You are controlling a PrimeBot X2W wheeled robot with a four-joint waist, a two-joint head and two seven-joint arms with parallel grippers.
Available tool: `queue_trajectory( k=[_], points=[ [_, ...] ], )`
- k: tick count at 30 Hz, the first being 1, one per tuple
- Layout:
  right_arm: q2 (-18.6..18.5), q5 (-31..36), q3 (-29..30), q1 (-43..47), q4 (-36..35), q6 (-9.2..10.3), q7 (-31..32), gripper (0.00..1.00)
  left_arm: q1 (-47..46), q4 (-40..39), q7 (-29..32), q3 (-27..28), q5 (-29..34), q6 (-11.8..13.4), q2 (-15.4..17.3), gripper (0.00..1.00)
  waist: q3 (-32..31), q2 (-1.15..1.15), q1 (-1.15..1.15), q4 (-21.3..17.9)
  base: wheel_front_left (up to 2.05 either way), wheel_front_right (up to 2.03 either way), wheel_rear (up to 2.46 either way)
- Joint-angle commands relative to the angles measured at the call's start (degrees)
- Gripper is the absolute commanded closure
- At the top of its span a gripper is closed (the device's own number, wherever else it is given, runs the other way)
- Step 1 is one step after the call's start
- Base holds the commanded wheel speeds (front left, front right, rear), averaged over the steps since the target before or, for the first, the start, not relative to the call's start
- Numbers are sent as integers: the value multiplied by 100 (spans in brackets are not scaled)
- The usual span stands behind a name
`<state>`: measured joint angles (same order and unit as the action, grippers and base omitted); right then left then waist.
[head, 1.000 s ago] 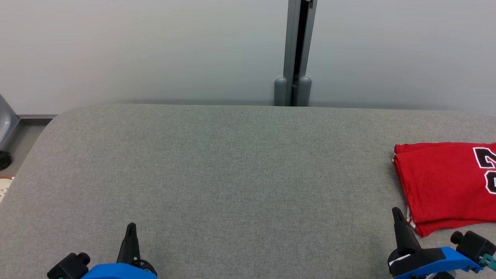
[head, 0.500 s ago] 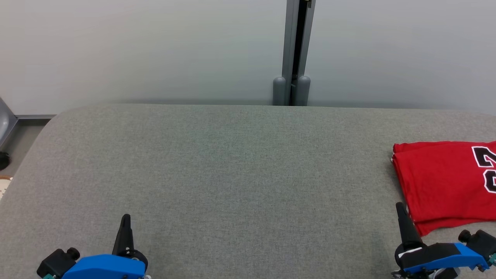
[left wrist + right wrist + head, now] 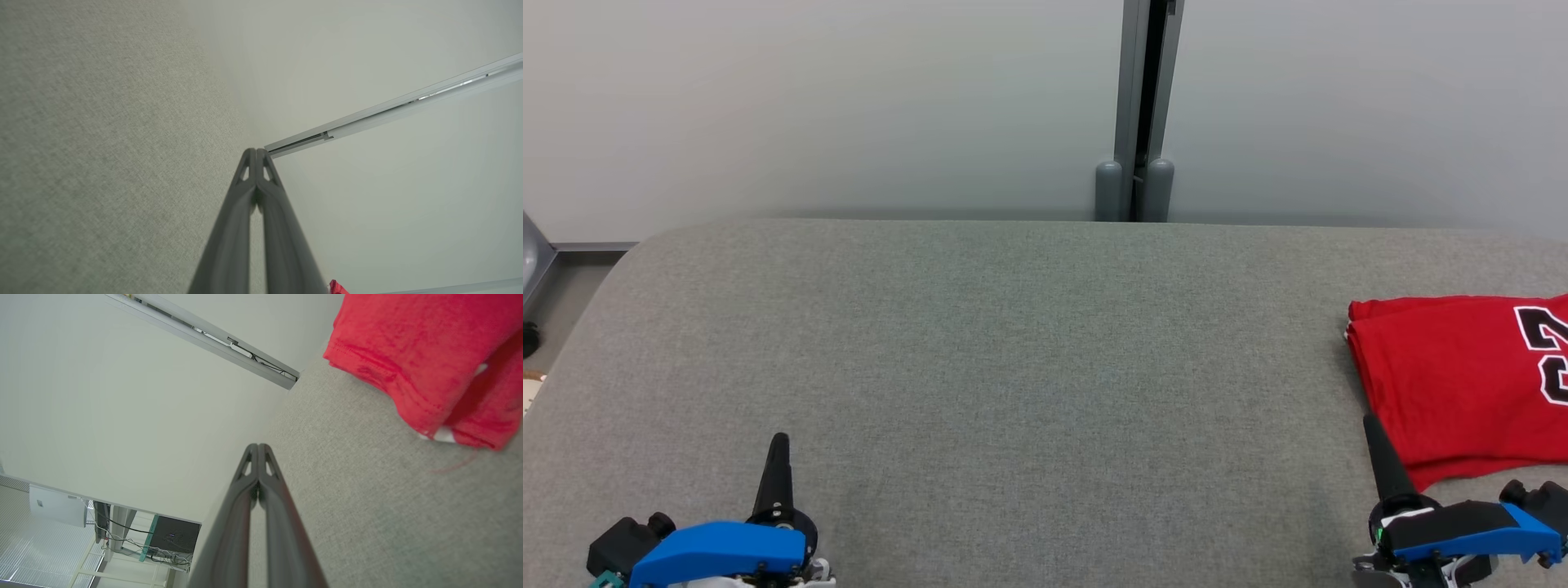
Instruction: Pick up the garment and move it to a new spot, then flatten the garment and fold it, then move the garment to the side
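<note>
The left gripper (image 3: 778,445) hovers above the near left of the grey table (image 3: 1013,343), its fingers pressed together on nothing, well apart from the garment. Little can go wrong on that side, beyond the tips scraping the woven cover if the arm drops.

The risk is at the right. The right gripper (image 3: 1373,425), also pinched shut and empty, points forward just beside the near left corner of the red garment (image 3: 1454,384), which lies folded on the right part of the table with a black-and-white number showing. A sideways swing towards it could catch the hem and drag the top layer, spoiling the fold. In the right wrist view the stacked edges (image 3: 408,396) are loose and slightly uneven, with a white trim peeking out, so they would lift easily. The picture's edge cuts off the garment's right side, so how near it lies to the table's right edge is unclear; a push that way may send it over.

Around the work, floor shows past the table's left corner, with a small dark object (image 3: 528,337) there. A pale wall (image 3: 809,98) runs behind, split by a grey post (image 3: 1135,106). The middle of the table is bare, and nothing blocks either arm.
</note>
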<state>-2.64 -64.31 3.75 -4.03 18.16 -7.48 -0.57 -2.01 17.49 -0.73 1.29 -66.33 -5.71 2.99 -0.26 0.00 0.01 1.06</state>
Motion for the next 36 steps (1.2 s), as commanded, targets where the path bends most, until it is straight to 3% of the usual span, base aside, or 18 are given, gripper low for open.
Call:
queue_trajectory(
  k=[1,36],
  points=[
    [-27,-165,23,-137,-88,-2,33,100,-142,-87,32,59,-138,-40,0,100,1,0,-1,-2,0,0,0],
    [-34,-1940,199,-217,-322,-2,503,100,-355,-270,513,383,-1790,-154,-11,100,27,0,-1,-65,0,0,0]
  ],
)
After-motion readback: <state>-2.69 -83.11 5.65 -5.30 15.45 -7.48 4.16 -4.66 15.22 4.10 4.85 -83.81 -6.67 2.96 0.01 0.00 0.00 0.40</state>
